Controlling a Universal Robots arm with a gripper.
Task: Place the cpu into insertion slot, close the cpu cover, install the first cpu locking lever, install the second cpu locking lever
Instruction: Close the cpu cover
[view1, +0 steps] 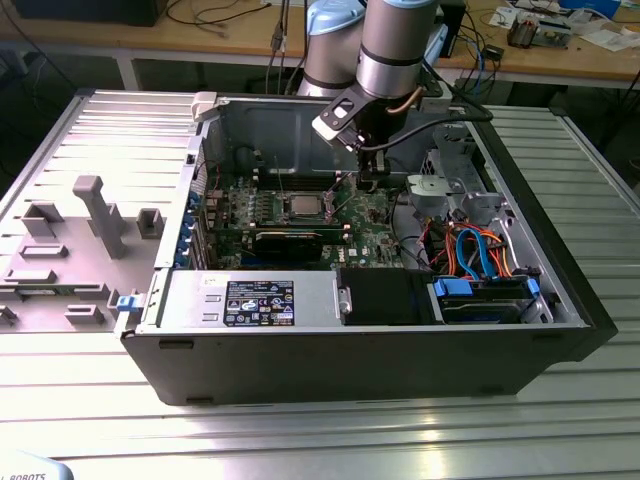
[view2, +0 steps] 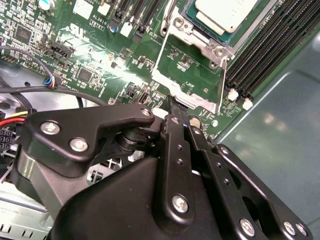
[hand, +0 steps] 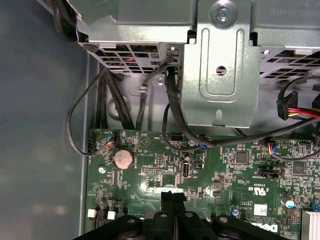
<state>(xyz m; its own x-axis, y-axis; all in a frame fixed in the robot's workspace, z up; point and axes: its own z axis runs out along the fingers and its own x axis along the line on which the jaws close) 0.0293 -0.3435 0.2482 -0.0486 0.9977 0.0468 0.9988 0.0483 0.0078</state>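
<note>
grey plastic duct (view1: 100, 215) lies on the metal table (view1: 300, 430) at the exterior view's left, beside the open computer case (view1: 350, 360). mid-board, the chip (view1: 303, 207) sits in its socket (view2: 186, 27). the cover (view2: 205, 102) is swung open off the chip, green board showing through its window. the gripper (view1: 368, 182) stands just right of the chip, fingers drawn narrow, tips at the cover's outer edge. farther right run blue and orange cables (view1: 480, 250).
</note>
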